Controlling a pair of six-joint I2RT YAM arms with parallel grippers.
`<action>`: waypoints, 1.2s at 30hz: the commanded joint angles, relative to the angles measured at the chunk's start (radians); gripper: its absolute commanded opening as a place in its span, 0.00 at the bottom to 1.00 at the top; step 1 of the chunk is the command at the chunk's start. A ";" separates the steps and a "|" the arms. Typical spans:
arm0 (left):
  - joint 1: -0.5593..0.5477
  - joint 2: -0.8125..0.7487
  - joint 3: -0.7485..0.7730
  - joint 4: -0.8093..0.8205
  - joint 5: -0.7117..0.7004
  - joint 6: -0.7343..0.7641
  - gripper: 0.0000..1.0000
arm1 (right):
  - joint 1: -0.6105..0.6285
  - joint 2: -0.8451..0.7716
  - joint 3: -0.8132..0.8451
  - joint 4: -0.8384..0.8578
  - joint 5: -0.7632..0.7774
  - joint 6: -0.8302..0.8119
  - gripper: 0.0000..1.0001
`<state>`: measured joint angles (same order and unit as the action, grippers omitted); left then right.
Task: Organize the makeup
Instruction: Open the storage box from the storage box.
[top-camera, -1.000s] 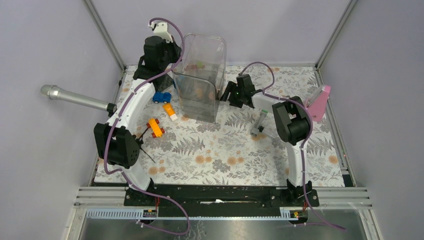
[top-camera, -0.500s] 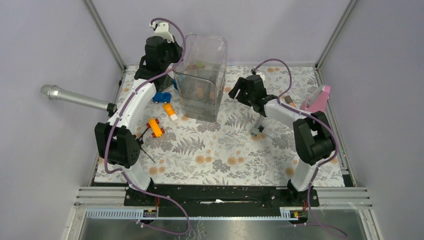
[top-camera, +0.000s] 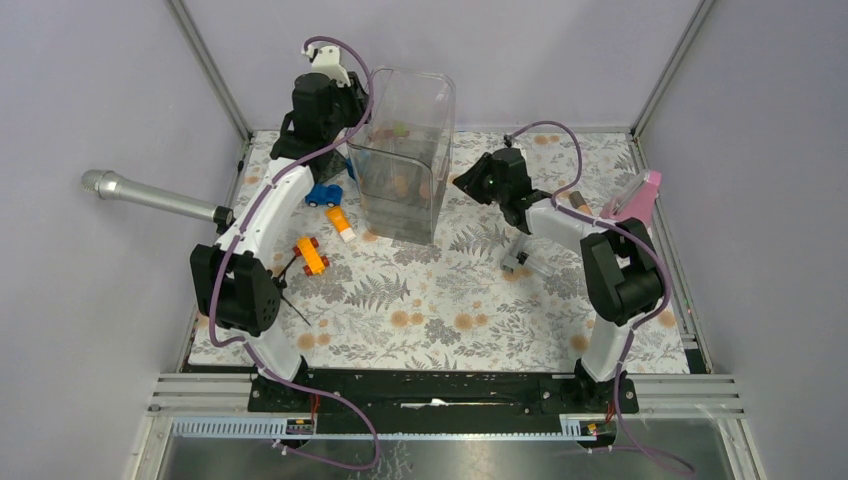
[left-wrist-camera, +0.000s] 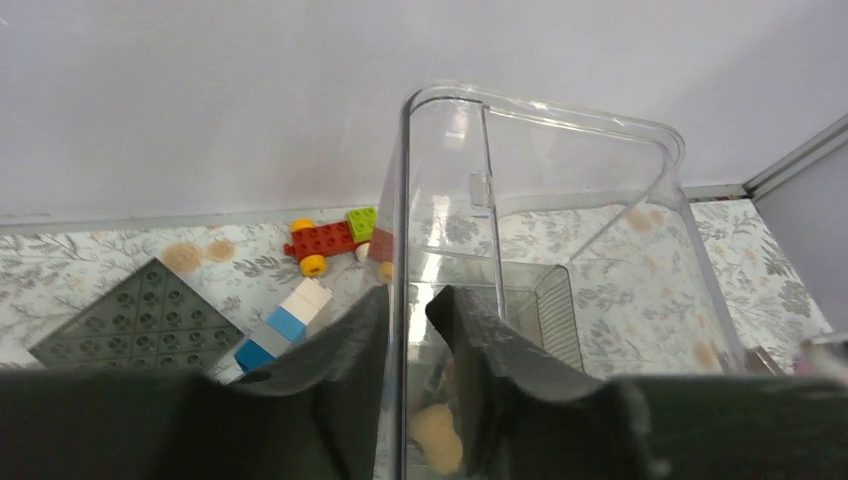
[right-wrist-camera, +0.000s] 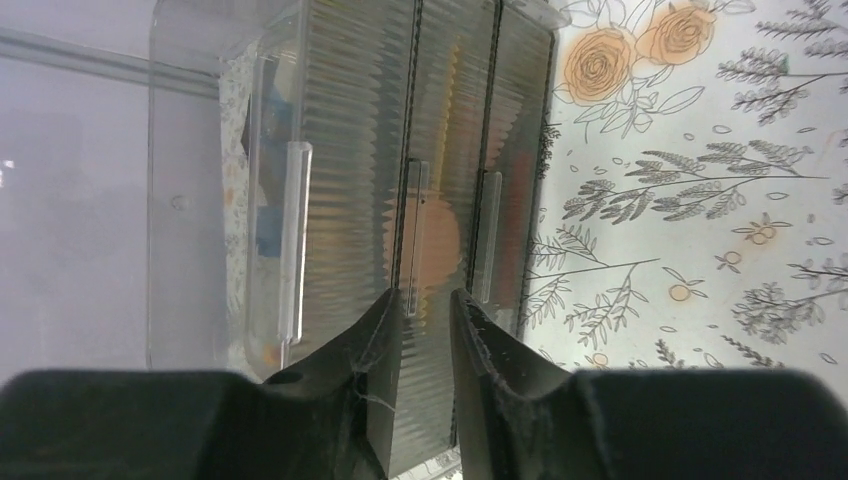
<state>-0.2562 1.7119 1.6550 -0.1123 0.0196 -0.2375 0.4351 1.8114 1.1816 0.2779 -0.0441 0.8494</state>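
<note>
A tall clear organizer box (top-camera: 420, 95) stands at the back of the floral mat. Coral-pink discs (top-camera: 401, 185) show inside it, also behind its ribbed drawer fronts in the right wrist view (right-wrist-camera: 432, 250). My left gripper (top-camera: 350, 125) is opening at the box's left wall (left-wrist-camera: 405, 200), one finger on each side of it (left-wrist-camera: 408, 298). My right gripper (top-camera: 462, 185) hovers close to the box's right side, its jaws slightly apart and empty (right-wrist-camera: 428, 297), facing the drawer handles. A grey tube (top-camera: 519, 250) lies on the mat. A pink palette (top-camera: 637, 205) leans at the right wall.
A silver microphone (top-camera: 150, 195) pokes in from the left. A blue toy car (top-camera: 322, 194), an orange block (top-camera: 341, 222) and an orange car (top-camera: 311, 256) lie left of the box. A grey baseplate (left-wrist-camera: 140, 315) lies left of it and a red car (left-wrist-camera: 325, 238) sits behind it.
The right arm's elbow has swung out to the right and its wrist has risen, with the gripper staying beside the box's right side. The left arm has not moved.
</note>
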 joint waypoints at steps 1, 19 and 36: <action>-0.023 0.038 -0.035 -0.215 0.046 -0.009 0.41 | -0.018 0.062 0.056 0.104 -0.073 0.078 0.28; 0.047 -0.062 -0.123 -0.081 0.194 -0.100 0.53 | -0.032 0.196 0.087 0.387 -0.254 0.234 0.19; 0.051 -0.065 -0.125 -0.078 0.195 -0.098 0.55 | -0.041 0.176 0.044 0.642 -0.343 0.343 0.20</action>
<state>-0.1978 1.6459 1.5616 -0.0891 0.1776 -0.3412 0.3759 2.0338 1.2125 0.7586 -0.3092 1.1545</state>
